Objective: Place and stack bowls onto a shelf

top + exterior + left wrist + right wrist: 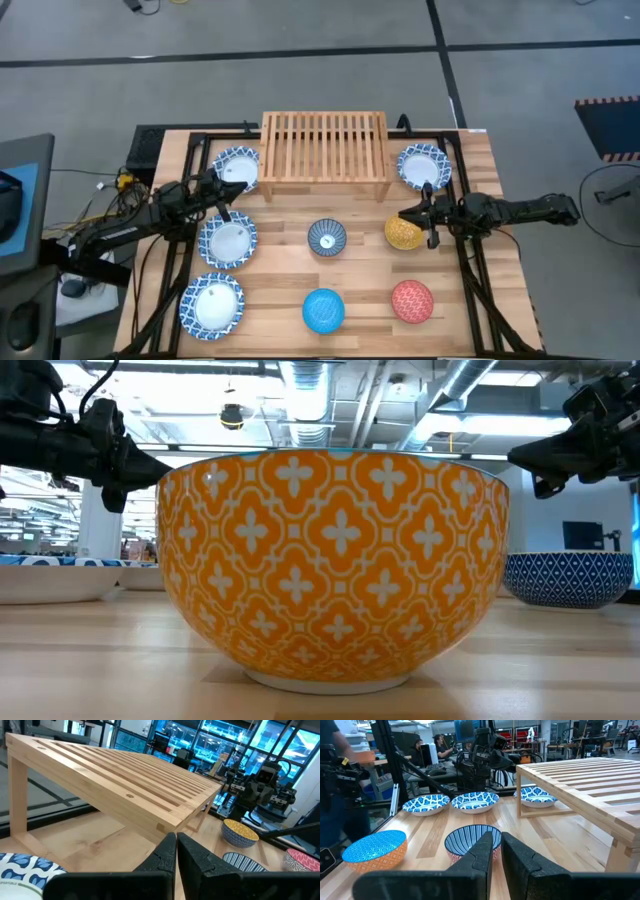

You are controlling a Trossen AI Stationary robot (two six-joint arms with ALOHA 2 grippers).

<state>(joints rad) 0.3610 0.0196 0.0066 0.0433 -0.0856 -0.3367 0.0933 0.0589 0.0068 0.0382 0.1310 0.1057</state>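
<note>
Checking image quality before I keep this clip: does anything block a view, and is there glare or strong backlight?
Low view: the orange-patterned bowl fills most of the frame, hiding the table behind it; bright ceiling lights backlight both arms into silhouettes. Left wrist view: blue-lit windows glow beyond the shelf. High view: even light, soft shadows, some dishes partly hidden by the grippers. Right wrist view: the grey-blue patterned bowl is partly hidden by the right hand.

Matt wooden shelf (324, 146); seemingly glazed bowls (335, 565).

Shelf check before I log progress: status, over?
Shelf bare. Left gripper shut, empty, above patterned dishes. Right gripper slightly open beside yellow bowl. Nothing blocking.
</note>
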